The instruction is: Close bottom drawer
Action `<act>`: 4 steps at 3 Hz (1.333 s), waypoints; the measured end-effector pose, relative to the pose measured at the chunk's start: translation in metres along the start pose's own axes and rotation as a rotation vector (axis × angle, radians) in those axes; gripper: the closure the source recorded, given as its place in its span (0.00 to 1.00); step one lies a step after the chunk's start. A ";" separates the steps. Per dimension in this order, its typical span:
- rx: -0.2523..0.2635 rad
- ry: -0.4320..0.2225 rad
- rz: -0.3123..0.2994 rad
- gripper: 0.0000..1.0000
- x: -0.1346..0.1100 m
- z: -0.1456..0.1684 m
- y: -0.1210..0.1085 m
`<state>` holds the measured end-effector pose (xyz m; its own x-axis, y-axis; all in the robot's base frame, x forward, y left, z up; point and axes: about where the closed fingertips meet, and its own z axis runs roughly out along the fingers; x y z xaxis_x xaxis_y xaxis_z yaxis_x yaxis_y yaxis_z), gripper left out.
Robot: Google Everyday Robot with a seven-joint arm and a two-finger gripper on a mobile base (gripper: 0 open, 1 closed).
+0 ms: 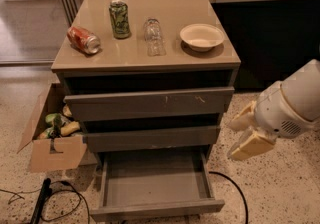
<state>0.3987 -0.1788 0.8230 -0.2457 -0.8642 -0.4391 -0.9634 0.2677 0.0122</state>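
Note:
The bottom drawer of the grey-brown cabinet is pulled far out, its shallow plain tray showing and its flat front low in the frame. Above it are the mid-sized drawer front and the widest front with pale scratches, both slightly out. My gripper hangs to the right of the cabinet, about level with the mid-sized front and apart from it. Its two pale fingers stand spread, holding nothing.
On the cabinet top: a red can lying down, a green can upright, a clear bottle, a white bowl. An open cardboard box with items stands at left. Black cables lie on the floor.

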 end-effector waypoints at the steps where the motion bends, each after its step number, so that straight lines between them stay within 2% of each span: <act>1: -0.001 -0.065 0.053 0.69 0.018 0.037 -0.008; 2: 0.008 -0.071 0.056 0.92 0.018 0.040 -0.011; 3: 0.008 -0.071 0.056 1.00 0.018 0.040 -0.011; 4: 0.008 -0.071 0.059 1.00 0.019 0.041 -0.011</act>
<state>0.4094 -0.1806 0.7781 -0.2935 -0.8148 -0.5001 -0.9466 0.3206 0.0331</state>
